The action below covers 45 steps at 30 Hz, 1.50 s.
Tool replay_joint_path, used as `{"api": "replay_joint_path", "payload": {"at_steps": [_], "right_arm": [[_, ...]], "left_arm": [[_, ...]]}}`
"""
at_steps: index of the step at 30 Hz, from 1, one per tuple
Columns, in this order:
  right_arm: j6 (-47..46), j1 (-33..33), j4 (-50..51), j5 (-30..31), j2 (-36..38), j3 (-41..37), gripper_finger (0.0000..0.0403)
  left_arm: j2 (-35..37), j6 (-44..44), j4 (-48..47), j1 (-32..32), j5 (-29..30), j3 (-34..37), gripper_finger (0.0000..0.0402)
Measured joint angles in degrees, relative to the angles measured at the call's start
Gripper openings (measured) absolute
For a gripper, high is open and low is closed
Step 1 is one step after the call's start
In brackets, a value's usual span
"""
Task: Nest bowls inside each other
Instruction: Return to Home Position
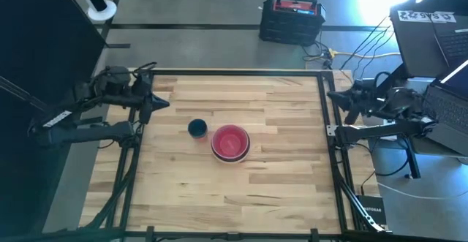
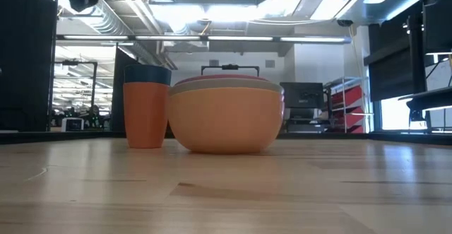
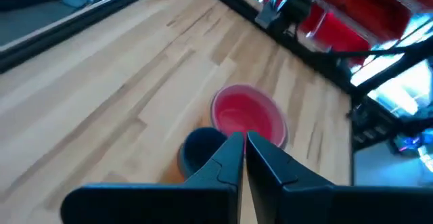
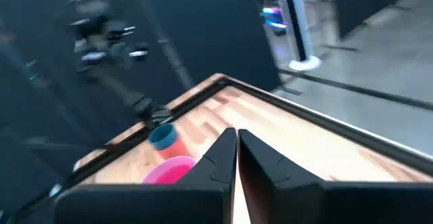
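A stack of nested bowls (image 1: pixel 230 142) stands near the middle of the wooden table, with a pink-red bowl showing on top and an orange one (image 2: pixel 226 121) on the outside. Just to its left stands a small orange cup-like bowl (image 2: pixel 146 117) with a dark blue one (image 1: pixel 197 129) set inside it. My left gripper (image 1: pixel 165 102) hangs shut over the table's left edge, well clear of the bowls. My right gripper (image 1: pixel 331 96) hangs shut over the right edge. In the left wrist view the stack (image 3: pixel 247 116) and the blue bowl (image 3: pixel 203 148) lie beyond the shut fingers (image 3: pixel 244 143). The right wrist view shows its fingers (image 4: pixel 237 139) together.
Dark frame rails (image 1: pixel 325 110) run along the table's edges. A black and red case (image 1: pixel 291 19) sits on the floor beyond the far edge. A laptop (image 1: pixel 439 44) and cables stand to the right. Bare wood (image 1: pixel 256 191) stretches across the near half.
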State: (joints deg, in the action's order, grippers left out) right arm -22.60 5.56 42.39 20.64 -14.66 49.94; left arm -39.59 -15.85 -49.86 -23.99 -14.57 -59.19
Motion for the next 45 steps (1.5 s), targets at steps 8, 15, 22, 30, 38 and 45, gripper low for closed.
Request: {"api": "replay_joint_path", "payload": {"at_steps": [8,15,22,30,38,45], "right_arm": [[10.23,0.05,-23.4,-17.59,7.23,-12.42,0.0],[12.42,0.05,-46.14,-25.33,10.12,-27.83,0.0],[13.3,0.04,-62.77,-23.7,10.04,-38.53,0.0],[15.47,0.03,-75.63,-20.66,10.06,-46.41,0.0],[16.27,0.02,-78.58,-21.95,10.06,-49.51,0.0],[15.44,0.03,-66.33,-24.59,10.08,-49.51,0.0]], "left_arm": [[4.16,0.77,13.9,3.69,-7.99,7.35,0.0],[4.78,-2.93,23.99,4.91,-12.5,12.12,0.0],[4.73,-5.64,26.63,5.01,-12.52,13.37,0.0],[4.77,-7.59,27.02,5.01,-12.5,13.37,0.0],[4.76,-9.41,27.1,5.01,-12.5,13.37,0.0],[4.76,-10.6,27.29,5.01,-12.48,13.37,0.0]]}}
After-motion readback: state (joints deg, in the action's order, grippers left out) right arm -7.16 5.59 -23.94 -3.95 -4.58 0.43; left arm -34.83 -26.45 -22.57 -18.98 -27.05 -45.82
